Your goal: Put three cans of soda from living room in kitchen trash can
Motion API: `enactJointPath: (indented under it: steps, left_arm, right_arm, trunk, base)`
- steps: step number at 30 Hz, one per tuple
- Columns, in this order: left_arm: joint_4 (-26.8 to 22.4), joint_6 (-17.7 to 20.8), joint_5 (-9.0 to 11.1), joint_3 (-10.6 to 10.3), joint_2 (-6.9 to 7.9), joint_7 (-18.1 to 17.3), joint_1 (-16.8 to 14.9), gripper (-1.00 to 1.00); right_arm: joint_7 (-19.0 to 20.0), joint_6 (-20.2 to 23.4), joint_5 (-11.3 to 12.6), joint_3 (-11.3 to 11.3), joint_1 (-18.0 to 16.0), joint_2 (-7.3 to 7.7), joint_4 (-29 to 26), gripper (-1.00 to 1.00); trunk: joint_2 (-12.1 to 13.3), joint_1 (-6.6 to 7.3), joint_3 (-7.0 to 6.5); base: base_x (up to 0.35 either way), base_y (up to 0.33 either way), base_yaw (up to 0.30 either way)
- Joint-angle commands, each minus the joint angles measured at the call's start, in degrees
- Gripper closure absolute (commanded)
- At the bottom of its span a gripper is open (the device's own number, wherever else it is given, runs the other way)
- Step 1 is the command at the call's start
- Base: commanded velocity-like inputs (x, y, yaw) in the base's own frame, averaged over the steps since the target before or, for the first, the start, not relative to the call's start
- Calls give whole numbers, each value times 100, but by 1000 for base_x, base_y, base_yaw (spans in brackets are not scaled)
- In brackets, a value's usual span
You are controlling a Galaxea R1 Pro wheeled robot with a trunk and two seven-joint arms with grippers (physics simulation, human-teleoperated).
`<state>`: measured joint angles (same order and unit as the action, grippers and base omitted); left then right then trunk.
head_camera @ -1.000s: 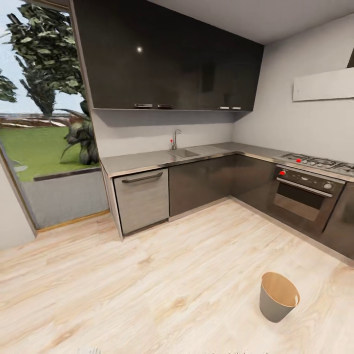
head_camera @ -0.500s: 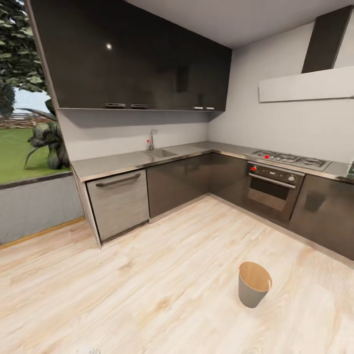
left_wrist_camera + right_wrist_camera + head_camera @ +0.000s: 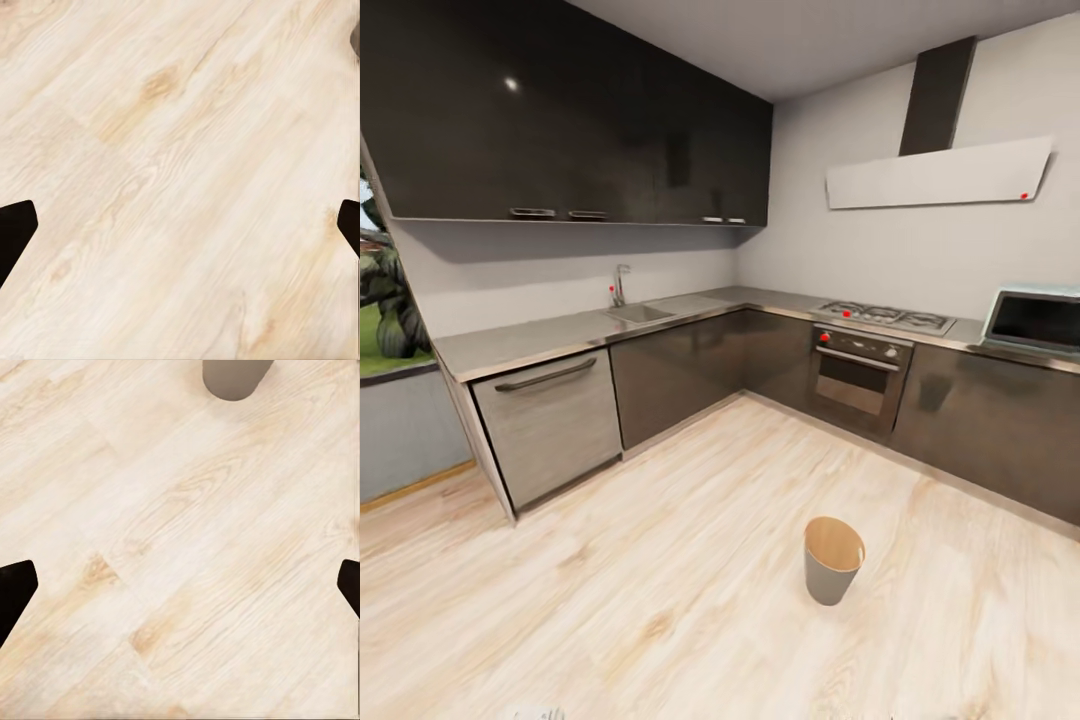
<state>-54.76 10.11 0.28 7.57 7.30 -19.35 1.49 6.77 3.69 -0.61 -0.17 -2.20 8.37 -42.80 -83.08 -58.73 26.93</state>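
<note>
While the robot faces the kitchen corner, the tash can (image 3: 833,573) stands upright on the light wood floor (image 3: 660,600), out in the open, well apart from the cabinets, w/ its tan inside showing and nothing visible in it. Behind it runs an L-shaped counter (image 3: 540,340): sink (image 3: 640,313) w/ a tap on the back run, dishwasher (image 3: 550,425) under the near end, oven (image 3: 855,380) w/ a gas hob above it on the side run, and a microwave (image 3: 1035,322) further along that run. Dark wall cupboards (image 3: 560,120) hang over the sink side; a pale hood (image 3: 935,175) sits over the hob.

Left gripper (image 3: 180,225): fingertips spread wide at the frame edges, released, nothing btwn them, bare floor below. Right gripper (image 3: 180,585): likewise released and empty, over the planks; the bin's grey body shows ahead of it in the right wrist view (image 3: 235,379), not touching the fingers.
</note>
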Motion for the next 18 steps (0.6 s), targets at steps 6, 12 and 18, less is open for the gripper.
enactJointPath:
  steps: [6, 12, 18]
  left_arm:
    - [0, 4, -1, 6, 0, -2, 0, -100]
    - [0, 8, -2, 7, 0, -6, 0, -100]
    - [1, 9, -2, 8, 0, -5, 0, -100]
  right_arm:
    - [-1, -7, 0, 0, 0, -2, 0, -100]
    - [-3, -8, 0, 0, 0, -2, 0, -100]
    - [-1, -9, 0, 0, 0, -2, 0, -100]
  trunk:
    - [0, 0, 0]
    - [0, 0, 0]
    - [0, 0, 0]
  base:
    - [158, 0, -170]
    - [316, 0, -27]
    - [341, 0, -4]
